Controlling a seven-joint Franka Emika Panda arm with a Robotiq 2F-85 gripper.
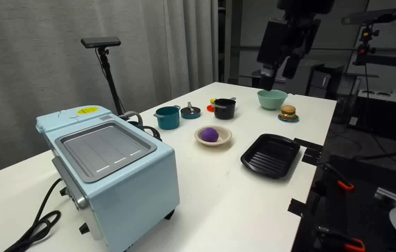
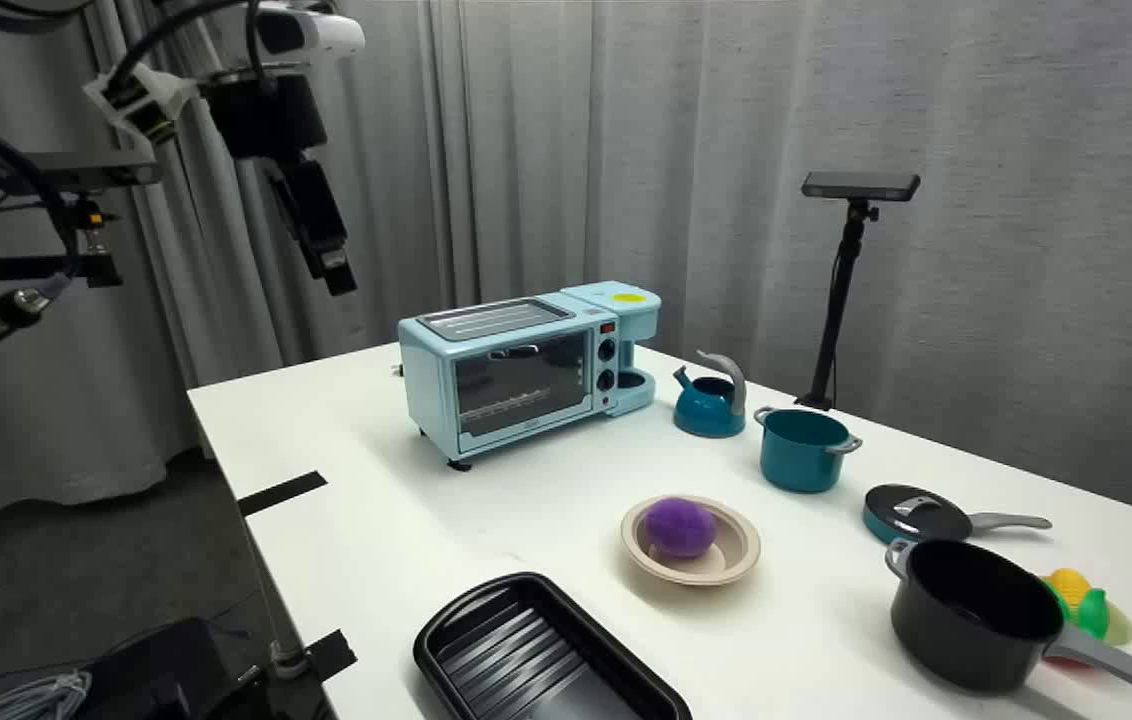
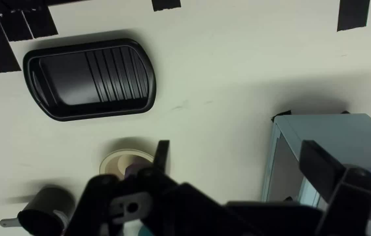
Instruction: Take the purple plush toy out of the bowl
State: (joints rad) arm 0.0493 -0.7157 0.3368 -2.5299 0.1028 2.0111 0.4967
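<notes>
The purple plush toy (image 1: 210, 135) is a small, rounded, deep purple thing resting inside the shallow cream-beige bowl (image 1: 225, 135). In an exterior view the toy (image 2: 681, 528) leans toward one side of the bowl (image 2: 744, 550). In the wrist view the bowl (image 3: 107, 164) is partly hidden behind a gripper finger, and only a dark part of the toy (image 3: 133, 168) shows. My gripper (image 3: 236, 146) is open, with its fingers wide apart and nothing between them. It hangs high above the table, apart from the bowl, in both exterior views (image 1: 277, 77) (image 2: 334, 275).
A black ridged tray (image 1: 271, 155) lies near the bowl. A light blue toaster oven (image 2: 516, 370) stands on the table. A black pot (image 1: 224, 108), teal pot (image 1: 168, 118), teal kettle (image 2: 711, 410), lidded pan (image 2: 916, 515), teal bowl (image 1: 271, 100) and toy burger (image 1: 288, 112) stand around.
</notes>
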